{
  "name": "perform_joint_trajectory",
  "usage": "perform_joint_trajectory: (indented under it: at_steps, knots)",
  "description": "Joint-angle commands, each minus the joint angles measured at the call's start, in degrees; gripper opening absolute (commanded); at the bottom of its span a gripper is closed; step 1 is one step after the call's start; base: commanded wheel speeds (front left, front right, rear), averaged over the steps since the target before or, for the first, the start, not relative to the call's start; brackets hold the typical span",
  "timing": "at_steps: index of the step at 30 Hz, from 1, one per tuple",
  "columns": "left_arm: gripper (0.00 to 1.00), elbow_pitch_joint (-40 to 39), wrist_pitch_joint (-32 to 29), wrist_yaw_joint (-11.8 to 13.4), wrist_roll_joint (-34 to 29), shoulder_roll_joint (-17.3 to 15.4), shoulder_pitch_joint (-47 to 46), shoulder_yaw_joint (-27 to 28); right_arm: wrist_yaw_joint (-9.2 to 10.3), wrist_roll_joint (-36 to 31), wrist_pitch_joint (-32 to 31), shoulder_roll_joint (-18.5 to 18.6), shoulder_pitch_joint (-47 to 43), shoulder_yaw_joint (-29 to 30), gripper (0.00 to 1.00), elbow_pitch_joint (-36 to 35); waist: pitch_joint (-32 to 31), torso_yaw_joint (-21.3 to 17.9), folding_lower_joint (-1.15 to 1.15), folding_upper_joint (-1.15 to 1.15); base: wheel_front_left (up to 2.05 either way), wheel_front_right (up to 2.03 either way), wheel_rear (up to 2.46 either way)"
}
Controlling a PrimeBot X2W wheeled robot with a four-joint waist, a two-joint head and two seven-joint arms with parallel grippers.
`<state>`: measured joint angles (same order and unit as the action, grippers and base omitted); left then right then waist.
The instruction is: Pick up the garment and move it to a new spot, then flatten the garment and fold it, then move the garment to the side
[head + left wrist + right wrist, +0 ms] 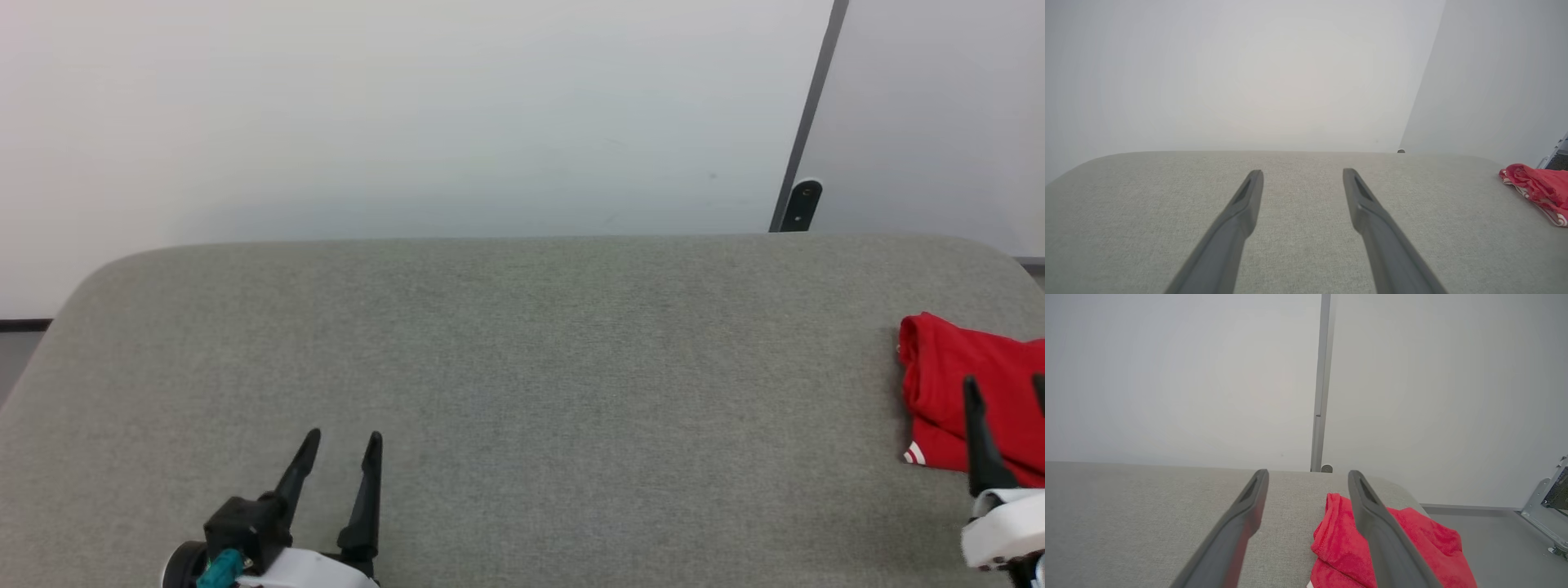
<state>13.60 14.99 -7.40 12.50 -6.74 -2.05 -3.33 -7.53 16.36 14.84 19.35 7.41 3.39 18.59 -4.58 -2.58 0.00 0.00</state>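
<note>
Crumpled red garment (955,384), striped trim, at right edge of grey woven, round-cornered surface (522,343). Left gripper (344,435) and right gripper (1307,473): tapered dark jaws spread, empty.

The garment (939,367) is lying bunched at the right edge of the grey cushioned surface (522,343) (striped trim showing at its near corner). The right gripper (1005,380) is holding its 2 fingers spread over it; the left gripper (344,435) is sitting well apart, fingers likewise parted.

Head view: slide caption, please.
Bunched red fabric garment at the right edge of a grey upholstered surface; left gripper and right gripper open, empty.
</note>
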Motion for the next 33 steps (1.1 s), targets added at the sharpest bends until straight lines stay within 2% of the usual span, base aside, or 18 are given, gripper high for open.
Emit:
perform_joint_trajectory:
  at_steps: [1,9,21,33]
  knots:
    - [1.00,0.26,0.20,-0.10,-1.26,-0.18,-0.22,0.17,0.10,-0.02,0.30,-0.79,-0.71,0.09,1.00,-0.29,-0.17,0.44,0.00,0.00,0.00,0.00,0.00]
    - [1.00,0.46,0.19,1.23,-4.88,0.76,-1.01,2.04,0.10,-0.79,0.37,-6.41,-1.39,-1.36,1.00,-0.87,-0.77,2.52,0.00,0.00,0.00,0.00,0.00]
    - [1.00,-1.42,0.20,0.50,-5.49,1.87,1.80,3.19,0.09,-4.08,0.39,-12.88,-4.09,-2.97,1.00,-1.37,-1.96,5.20,0.00,0.00,0.00,0.00,0.00]
    - [1.00,-2.18,0.20,-0.10,-3.23,1.45,3.50,3.20,0.09,-6.31,0.39,-15.15,-5.05,-4.79,1.00,-1.81,-2.46,5.63,0.00,0.00,0.00,0.00,0.00]
